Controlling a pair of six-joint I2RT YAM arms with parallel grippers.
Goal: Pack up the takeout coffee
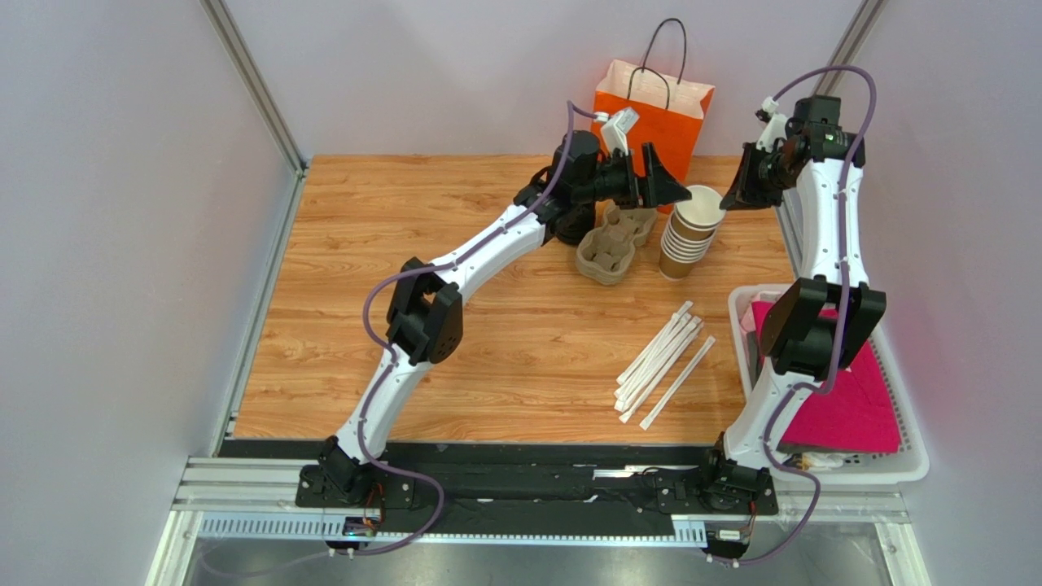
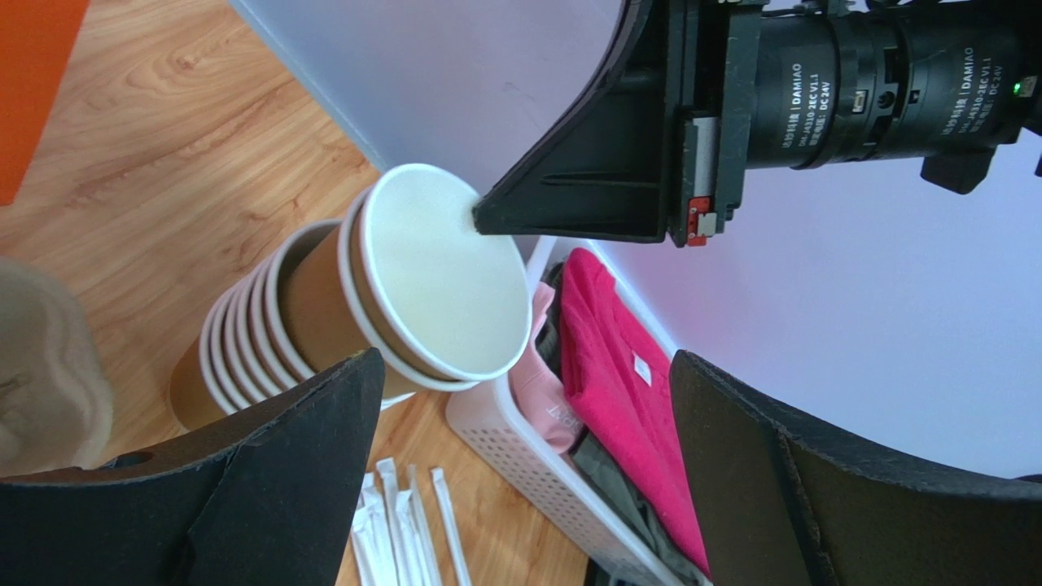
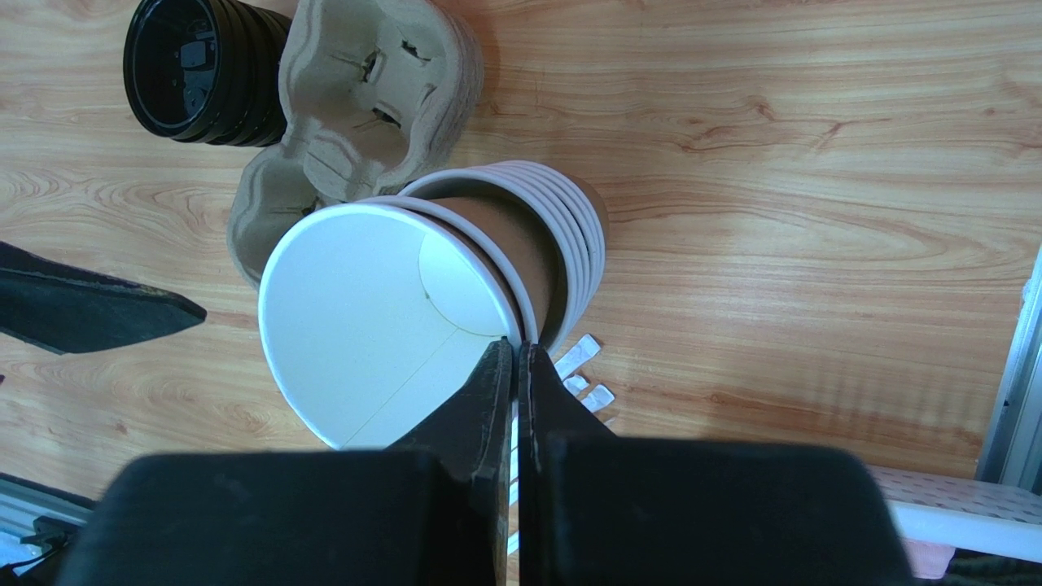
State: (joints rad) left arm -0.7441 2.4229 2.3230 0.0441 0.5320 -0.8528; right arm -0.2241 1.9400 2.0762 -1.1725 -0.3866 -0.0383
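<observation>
The right gripper (image 3: 515, 354) was shut on the top cup (image 3: 355, 318), to lift it off the stack (image 3: 575, 232); the left gripper (image 2: 524, 366) was spread wide nearby.

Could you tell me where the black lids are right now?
The lids stand at the top left of the right wrist view on the table, right beside the cardboard carrier, which lies between them and the cup stack.
</observation>
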